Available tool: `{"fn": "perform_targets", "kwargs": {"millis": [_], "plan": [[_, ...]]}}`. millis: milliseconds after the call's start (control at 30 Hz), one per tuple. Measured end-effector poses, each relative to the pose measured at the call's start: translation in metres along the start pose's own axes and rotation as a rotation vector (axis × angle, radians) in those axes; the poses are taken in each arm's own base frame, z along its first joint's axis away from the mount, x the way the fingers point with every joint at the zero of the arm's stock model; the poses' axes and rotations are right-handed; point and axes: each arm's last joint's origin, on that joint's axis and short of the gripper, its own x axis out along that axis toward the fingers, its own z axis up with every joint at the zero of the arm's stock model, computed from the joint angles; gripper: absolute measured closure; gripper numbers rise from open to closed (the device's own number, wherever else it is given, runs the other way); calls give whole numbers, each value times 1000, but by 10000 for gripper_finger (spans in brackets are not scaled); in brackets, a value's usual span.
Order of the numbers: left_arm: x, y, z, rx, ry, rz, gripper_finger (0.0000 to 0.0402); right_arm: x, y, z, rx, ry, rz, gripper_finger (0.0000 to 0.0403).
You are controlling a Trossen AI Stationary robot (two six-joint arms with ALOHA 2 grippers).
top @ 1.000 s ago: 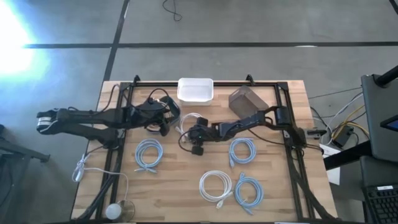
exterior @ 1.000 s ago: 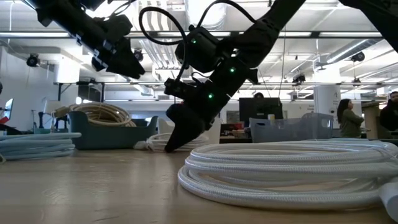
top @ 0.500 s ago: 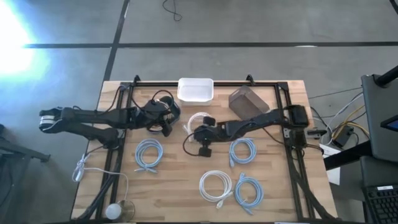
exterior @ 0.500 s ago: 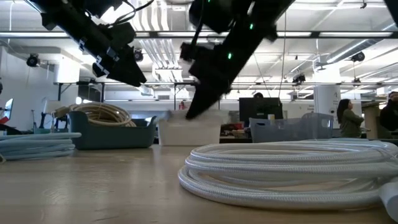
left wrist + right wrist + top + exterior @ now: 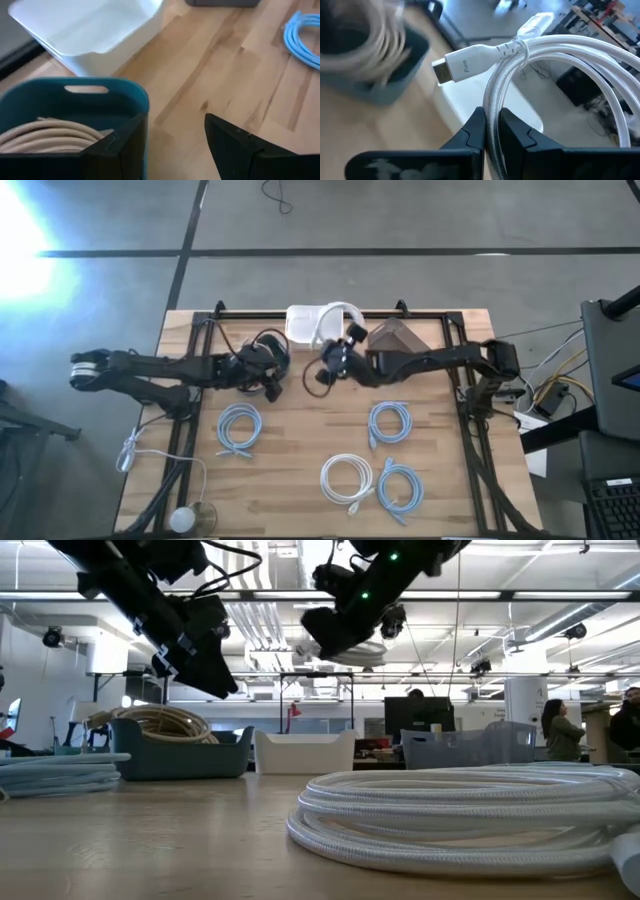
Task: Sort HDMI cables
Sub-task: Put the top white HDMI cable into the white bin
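**Operator:** One white HDMI cable (image 5: pixel 335 318) is up off the table, pinched in my right gripper (image 5: pixel 333 352). The fingers are clamped on a few strands of the coil, and in the right wrist view the plug (image 5: pixel 465 65) sticks out past them.

**Spotter:** Where is it relative to the bins?

**Operator:** From table centre it hangs toward twelve o'clock, the loop partly over the near edge of the white bin (image 5: pixel 303 326). The teal bin (image 5: pixel 75 100) with tan cables (image 5: pixel 47 135) sits around ten o'clock under my left gripper (image 5: pixel 268 385), which hovers there with its fingers partly open and empty.

**Spotter:** So white goes in white?

**Operator:** That's my guess. To do it well I'd carry the coil further toward twelve until the whole loop is over the bin's opening, not just half, then lower it before letting go, so the springy coil doesn't catch the rim and flop out.

**Spotter:** What's left on the table?

**Operator:** Three light blue coils (image 5: pixel 239 427) (image 5: pixel 389 421) (image 5: pixel 400 486) and another white coil (image 5: pixel 346 479), between three and nine o'clock. The clear bin (image 5: pixel 397 337) sits at one o'clock.
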Motion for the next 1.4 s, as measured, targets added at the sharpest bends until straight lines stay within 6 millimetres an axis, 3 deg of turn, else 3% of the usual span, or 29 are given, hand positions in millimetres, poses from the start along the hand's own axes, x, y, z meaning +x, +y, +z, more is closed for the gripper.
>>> {"fn": "perform_targets", "kwargs": {"millis": [233,433,633,800,1000,1400], "plan": [[3,-2,0,1,7,-15,197,54,-12,-10,103,-21,-57,374],[3,-1,0,4,5,-16,197,86,-16,-14,156,-44,-67,374],[3,-2,0,3,1,-17,197,110,-31,-2,331,-80,127,365],[3,-2,0,4,1,-18,197,134,-34,-13,424,-29,170,349],[3,-2,0,7,1,-18,197,146,-29,-17,398,-15,164,346],[3,-2,0,10,0,-18,197,143,-32,-15,309,-15,163,344]]}}
